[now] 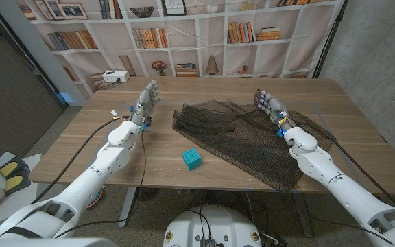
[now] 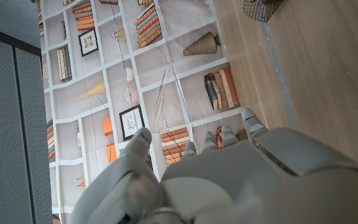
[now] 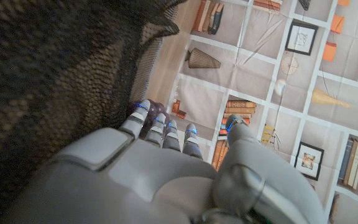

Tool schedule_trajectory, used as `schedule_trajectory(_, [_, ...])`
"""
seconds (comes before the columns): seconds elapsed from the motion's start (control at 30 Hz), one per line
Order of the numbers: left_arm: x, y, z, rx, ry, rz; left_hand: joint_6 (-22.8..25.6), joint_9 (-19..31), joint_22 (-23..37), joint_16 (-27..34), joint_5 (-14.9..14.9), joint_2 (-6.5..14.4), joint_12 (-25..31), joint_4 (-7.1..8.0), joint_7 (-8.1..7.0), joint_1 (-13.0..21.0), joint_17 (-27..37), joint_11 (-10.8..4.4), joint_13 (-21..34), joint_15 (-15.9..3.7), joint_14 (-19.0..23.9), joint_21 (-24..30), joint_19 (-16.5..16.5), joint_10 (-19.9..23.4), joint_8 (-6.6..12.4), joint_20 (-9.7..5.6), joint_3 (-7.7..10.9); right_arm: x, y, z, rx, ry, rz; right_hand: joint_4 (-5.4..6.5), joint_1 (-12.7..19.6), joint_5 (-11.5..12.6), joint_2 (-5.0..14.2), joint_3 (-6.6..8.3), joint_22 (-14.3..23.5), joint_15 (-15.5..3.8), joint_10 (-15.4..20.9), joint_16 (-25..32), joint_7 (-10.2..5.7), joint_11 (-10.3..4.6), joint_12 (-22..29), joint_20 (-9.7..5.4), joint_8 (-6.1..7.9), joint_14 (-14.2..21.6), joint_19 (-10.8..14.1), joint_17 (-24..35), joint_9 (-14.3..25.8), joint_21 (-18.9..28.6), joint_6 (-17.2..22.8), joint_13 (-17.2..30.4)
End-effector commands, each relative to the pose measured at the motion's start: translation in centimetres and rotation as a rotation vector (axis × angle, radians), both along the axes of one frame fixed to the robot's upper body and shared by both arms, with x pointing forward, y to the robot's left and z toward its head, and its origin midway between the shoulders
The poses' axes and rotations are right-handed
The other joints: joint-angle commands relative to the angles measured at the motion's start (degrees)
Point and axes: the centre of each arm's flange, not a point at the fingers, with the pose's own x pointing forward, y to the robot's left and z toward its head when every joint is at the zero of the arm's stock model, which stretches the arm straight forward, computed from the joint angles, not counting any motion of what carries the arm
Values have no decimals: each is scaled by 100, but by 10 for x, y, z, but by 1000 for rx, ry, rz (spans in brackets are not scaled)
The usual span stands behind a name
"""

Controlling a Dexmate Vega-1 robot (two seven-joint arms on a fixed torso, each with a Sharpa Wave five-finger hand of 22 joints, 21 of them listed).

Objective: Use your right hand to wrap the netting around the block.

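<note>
A dark mesh netting [image 1: 245, 134] lies spread over the table's middle and right; it also shows in the right wrist view [image 3: 48, 74], and a corner of it [image 2: 263, 9] in the left wrist view. A small teal block [image 1: 191, 159] sits bare on the wood in front of the netting's near left edge. My right hand [image 1: 269, 105] is over the netting's far right part with fingers extended and apart, holding nothing; in its wrist view [image 3: 166, 174] the fingers reach past the netting's edge. My left hand [image 1: 145, 101] stands open at the far left, away from netting and block.
The wooden table [image 1: 101, 154] has bare wood left of the block and along the front edge. A white box [image 1: 115, 76] sits on the table's far left corner. A bookshelf backdrop [image 1: 184, 34] hangs behind the table.
</note>
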Motion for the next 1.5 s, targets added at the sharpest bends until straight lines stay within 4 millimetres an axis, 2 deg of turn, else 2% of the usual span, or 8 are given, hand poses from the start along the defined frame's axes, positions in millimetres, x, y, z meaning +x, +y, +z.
schedule_trajectory(0.03, [1, 11, -5, 95, 9, -80, -381, 26, 18, 28, 27, -2, 15, 2, -40, 33, 9, 5, 26, -7, -72, 29, -34, -315, 40, 24, 29, -69, 66, 25, -58, -147, 43, -3, 31, 27, -15, 34, 23, 62, 76, 34, 5, 58, 44, -11, 43, 23, 39, 24, 29, 38, 105, 28])
schedule_trajectory(0.33, [-10, -7, -2, 84, 11, -32, -353, 27, 20, 48, 26, -15, 28, 11, -31, 8, 7, 3, 20, 10, -43, 31, -25, -259, 64, 43, 16, -58, 48, 52, -159, -245, 63, -16, 25, 25, -23, 24, 23, 24, 353, 92, 31, 91, 127, -89, 131, 213, 176, 5, 26, 92, 392, 18])
schedule_trajectory(0.53, [-18, -18, -4, 79, 19, -12, -344, 27, 21, 56, 27, -22, 24, 15, -31, -6, 7, 10, 17, 32, -31, 30, -24, -257, 73, 53, 8, -59, 37, 58, -186, -269, 76, -39, 45, 23, -26, 29, 22, 16, 517, 118, 64, 116, 172, -104, 163, 313, 250, -10, 25, 118, 530, 13])
schedule_trajectory(0.8, [-29, -25, -9, 84, 28, 7, -279, 28, 22, 97, 28, -39, 44, 24, -31, -36, 6, 10, 12, 95, 68, 40, 12, -182, 103, 75, -8, -69, 30, 61, -253, -285, 85, -51, 58, 23, -25, 33, 22, -7, 540, 121, 68, 107, 170, -73, 162, 339, 271, -18, 25, 123, 562, 11])
schedule_trajectory(1.0, [-38, -25, -11, 90, 32, 17, -244, 28, 22, 115, 30, -47, 54, 25, -22, -49, 6, 24, 9, 120, 116, 38, 14, -143, 116, 83, -15, -79, 33, 66, -329, -313, 80, -56, 63, 23, -24, 34, 22, -13, 556, 120, 54, 102, 170, -48, 161, 347, 263, -22, 24, 118, 581, 10])
schedule_trajectory(1.5, [-50, -26, -11, 117, 38, 12, -192, 30, 23, 138, 33, -58, 76, 27, 3, -72, 6, 58, 5, 140, 189, 44, 46, -58, 130, 106, -24, -114, 55, 76, -592, -388, 30, -74, 79, 23, -25, 38, 20, -57, 634, 126, 35, 44, 180, -33, 155, 393, 277, -36, 24, 117, 624, 6])
